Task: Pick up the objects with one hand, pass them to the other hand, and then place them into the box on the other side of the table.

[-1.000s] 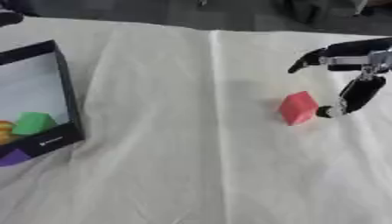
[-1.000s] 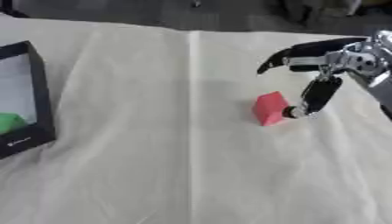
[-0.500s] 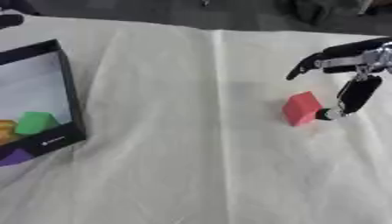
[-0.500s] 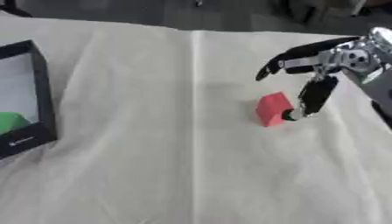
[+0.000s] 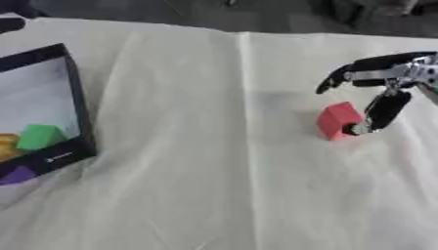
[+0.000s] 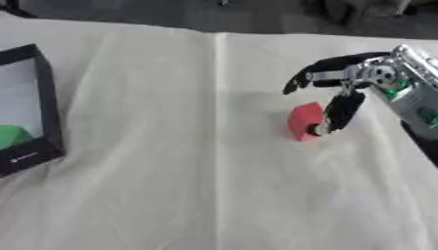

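While our right hand (image 6: 359, 78) hangs over the table's (image 5: 222, 195) right side, its fingers (image 5: 359, 66) spread wide and its thumb touching the red block (image 5: 338, 119) just left of it, the box (image 5: 43, 117) sits far left.

Both views look down from the robot's head onto the cloth-covered table (image 5: 214, 195), facing away from the robot. They sit side by side, the left eye showing more of the box (image 5: 51, 112) at the left, the right eye more of the right hand (image 6: 359, 78). Both share the red block (image 6: 305, 120) and the table's middle.
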`<state>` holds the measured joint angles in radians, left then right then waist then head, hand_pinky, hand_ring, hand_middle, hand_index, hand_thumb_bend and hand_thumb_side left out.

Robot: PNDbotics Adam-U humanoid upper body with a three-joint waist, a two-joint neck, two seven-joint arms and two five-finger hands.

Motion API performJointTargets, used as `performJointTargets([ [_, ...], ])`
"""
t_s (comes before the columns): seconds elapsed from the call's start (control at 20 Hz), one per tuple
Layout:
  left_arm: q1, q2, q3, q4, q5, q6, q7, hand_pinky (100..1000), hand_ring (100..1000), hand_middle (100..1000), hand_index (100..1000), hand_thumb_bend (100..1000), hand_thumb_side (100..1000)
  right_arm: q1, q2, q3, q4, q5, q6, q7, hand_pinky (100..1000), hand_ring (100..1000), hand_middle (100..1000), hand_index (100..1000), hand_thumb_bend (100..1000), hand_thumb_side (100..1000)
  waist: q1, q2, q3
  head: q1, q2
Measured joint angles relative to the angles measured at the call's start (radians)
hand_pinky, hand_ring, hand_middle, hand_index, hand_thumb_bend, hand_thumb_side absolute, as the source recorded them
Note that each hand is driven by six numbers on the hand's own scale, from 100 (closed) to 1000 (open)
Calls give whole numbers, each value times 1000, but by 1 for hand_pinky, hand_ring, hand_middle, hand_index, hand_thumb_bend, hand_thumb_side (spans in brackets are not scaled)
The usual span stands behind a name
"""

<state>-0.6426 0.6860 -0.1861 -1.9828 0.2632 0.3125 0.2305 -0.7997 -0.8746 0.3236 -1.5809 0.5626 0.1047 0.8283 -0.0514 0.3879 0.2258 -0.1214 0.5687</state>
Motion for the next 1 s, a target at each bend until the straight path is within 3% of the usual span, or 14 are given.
performJointTargets([
  [0.45,5,0,0,0,0,0,-2,903,852,596,696,100,681,17,18,4,65,74,-17,-16,1000,966,883,906,449,100,0,3,3,0,-1],
  [0.65,9,0,0,0,0,0,-6,903,851,594,694,100,681,17,18,3,79,111,-17,-32,1000,937,831,873,430,100,0,7,4,0,-2],
  [0.8,9,0,0,0,0,0,-6,904,851,591,692,100,682,17,26,-1,93,136,-5,-63,984,890,737,785,358,100,1,8,4,0,-8],
  [1.0,9,0,0,0,0,-2,-8,904,850,589,689,100,681,17,34,-6,99,159,26,-119,950,778,576,624,118,100,2,9,4,0,-9],
])
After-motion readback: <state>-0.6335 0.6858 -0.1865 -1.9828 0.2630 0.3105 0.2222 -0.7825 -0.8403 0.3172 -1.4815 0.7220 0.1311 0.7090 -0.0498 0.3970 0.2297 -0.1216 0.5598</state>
